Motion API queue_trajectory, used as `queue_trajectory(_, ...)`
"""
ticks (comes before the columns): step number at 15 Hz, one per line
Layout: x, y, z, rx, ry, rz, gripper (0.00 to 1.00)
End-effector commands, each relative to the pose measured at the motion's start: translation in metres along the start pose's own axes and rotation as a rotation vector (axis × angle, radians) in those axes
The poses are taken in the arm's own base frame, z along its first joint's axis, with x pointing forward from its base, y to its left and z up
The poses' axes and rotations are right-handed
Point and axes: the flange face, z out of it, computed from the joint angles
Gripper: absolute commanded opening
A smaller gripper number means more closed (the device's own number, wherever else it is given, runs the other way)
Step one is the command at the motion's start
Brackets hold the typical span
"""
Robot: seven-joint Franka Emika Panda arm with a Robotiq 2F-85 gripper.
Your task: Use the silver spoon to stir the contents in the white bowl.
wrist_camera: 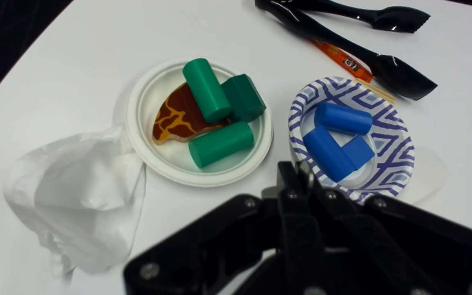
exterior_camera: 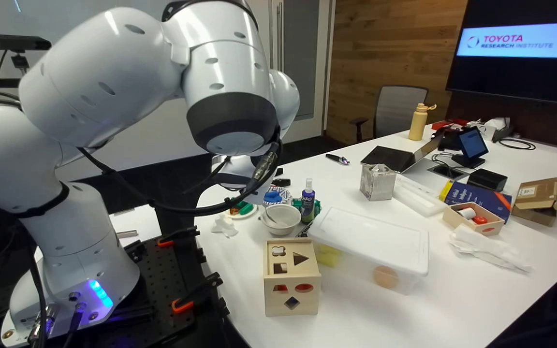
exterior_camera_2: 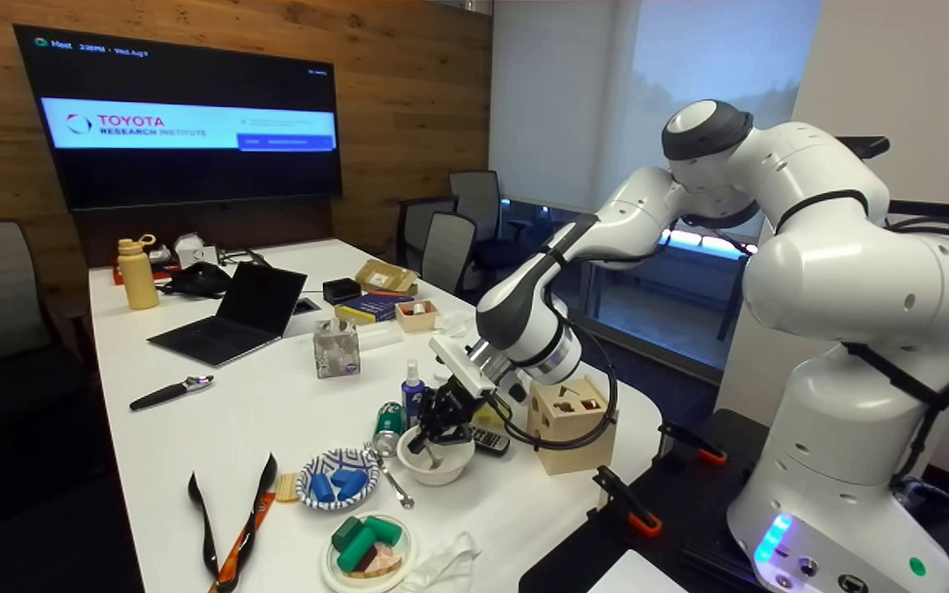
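The round white bowl stands on the table; it also shows under my gripper in an exterior view. I cannot make out anything inside it besides the silver spoon. The spoon leans in the bowl; its handle also shows in an exterior view. My gripper is above the bowl, pointing down. Its fingers are closed around the silver handle. A shallow white dish beside it holds green blocks and a red-brown piece.
Around the bowl are a patterned paper bowl with blue blocks, a fork, a green can, a spray bottle, a remote and the wooden cube. Black tongs, crumpled tissue and a translucent container lie farther out.
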Motion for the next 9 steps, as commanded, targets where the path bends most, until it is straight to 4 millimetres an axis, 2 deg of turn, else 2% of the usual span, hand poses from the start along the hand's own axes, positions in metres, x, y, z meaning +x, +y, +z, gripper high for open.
queue_trajectory(1, 0.005, -0.009, -0.005, 0.046, 0.011, -0.033, 0.01)
queue_trajectory(5, 0.008, -0.015, -0.014, 0.071, 0.057, -0.056, 0.01)
queue_trajectory(9, 0.011, -0.012, -0.021, 0.07, 0.103, -0.011, 0.01)
